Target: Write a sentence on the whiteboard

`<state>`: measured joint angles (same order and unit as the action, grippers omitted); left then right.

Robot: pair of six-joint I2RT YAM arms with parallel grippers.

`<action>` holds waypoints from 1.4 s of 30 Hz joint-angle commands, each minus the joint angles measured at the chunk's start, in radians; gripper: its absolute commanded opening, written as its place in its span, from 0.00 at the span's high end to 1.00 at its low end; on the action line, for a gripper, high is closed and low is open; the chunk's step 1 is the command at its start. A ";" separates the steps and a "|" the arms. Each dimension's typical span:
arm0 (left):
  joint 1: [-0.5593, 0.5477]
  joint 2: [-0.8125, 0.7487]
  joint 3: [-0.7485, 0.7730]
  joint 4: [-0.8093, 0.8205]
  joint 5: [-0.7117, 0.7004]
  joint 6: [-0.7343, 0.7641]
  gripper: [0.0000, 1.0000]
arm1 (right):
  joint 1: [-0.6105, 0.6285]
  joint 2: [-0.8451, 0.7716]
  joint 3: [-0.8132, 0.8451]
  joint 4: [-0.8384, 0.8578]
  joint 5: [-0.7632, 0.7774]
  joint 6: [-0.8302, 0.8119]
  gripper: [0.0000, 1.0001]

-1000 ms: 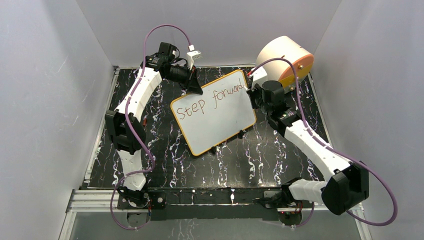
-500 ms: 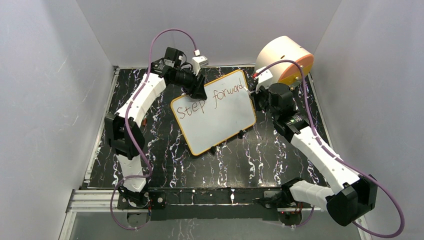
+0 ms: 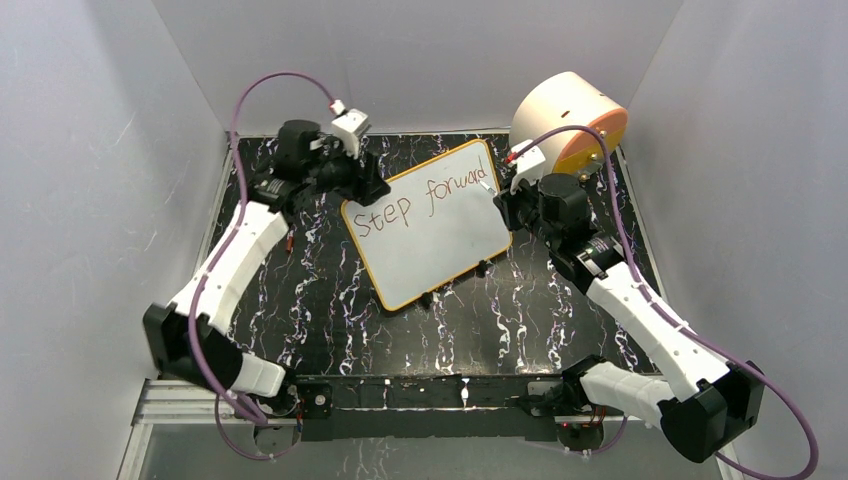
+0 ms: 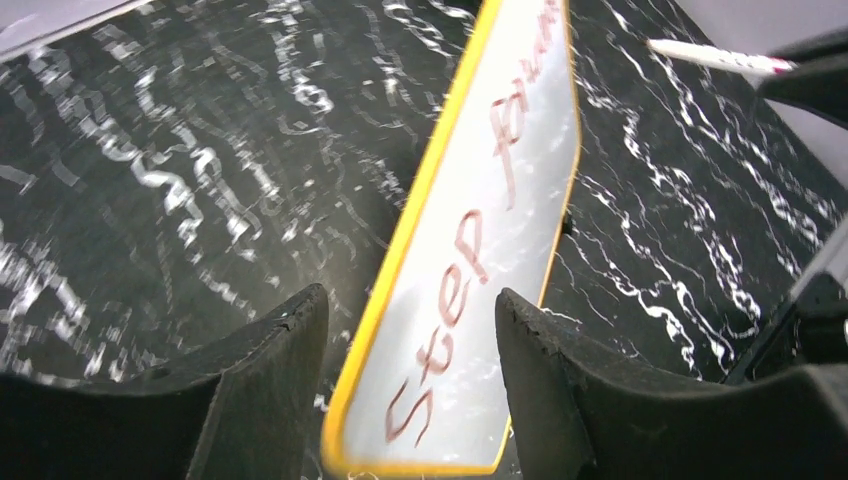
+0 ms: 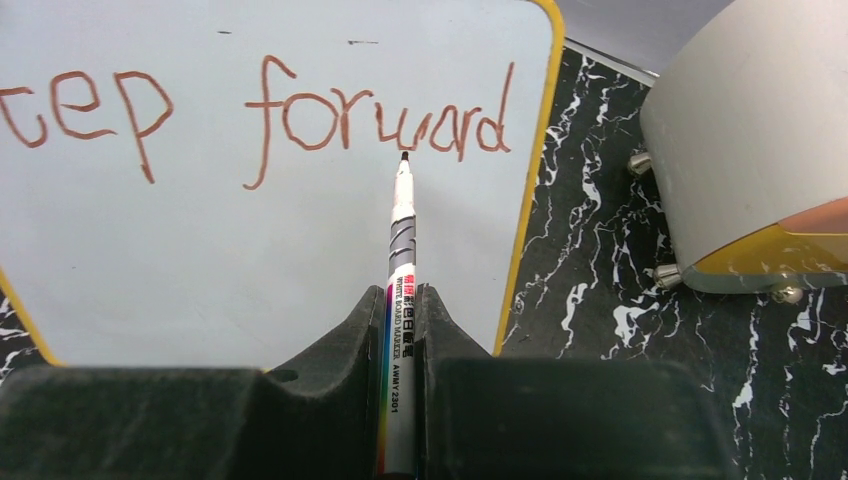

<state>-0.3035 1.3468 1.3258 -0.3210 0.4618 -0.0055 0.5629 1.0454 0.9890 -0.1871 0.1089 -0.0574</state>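
The whiteboard (image 3: 430, 235), white with an orange-yellow frame, lies tilted on the black marbled table. The sentence (image 3: 425, 200) on it reads "Step forward" in reddish-brown along the upper edge. My left gripper (image 3: 372, 188) stands open just off the board's upper left corner. In the left wrist view the whiteboard (image 4: 500, 200) runs between the spread fingers (image 4: 270, 380), which do not touch it. My right gripper (image 5: 401, 300) is shut on a white marker (image 5: 401, 250), whose tip sits just under the "w" of "forward" (image 5: 380, 125). Whether the tip touches, I cannot tell.
A round peach-and-orange drum (image 3: 572, 120) stands at the back right, close to the board's right corner and my right wrist. White walls close in the table (image 3: 330, 300) on three sides. Purple cables loop over both arms.
My left gripper has opened, let go of the board's upper left edge and drawn back to the left, its arm swinging outward. The right gripper has shifted slightly with the marker.
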 commanded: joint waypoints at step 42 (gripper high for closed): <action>0.291 0.011 -0.400 0.573 0.655 -0.372 0.92 | 0.585 0.154 0.022 0.087 0.412 0.092 1.00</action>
<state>-0.0090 1.3479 0.8974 0.2447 1.0519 -0.4210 1.1313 1.1873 0.9855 -0.1684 0.4824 0.0235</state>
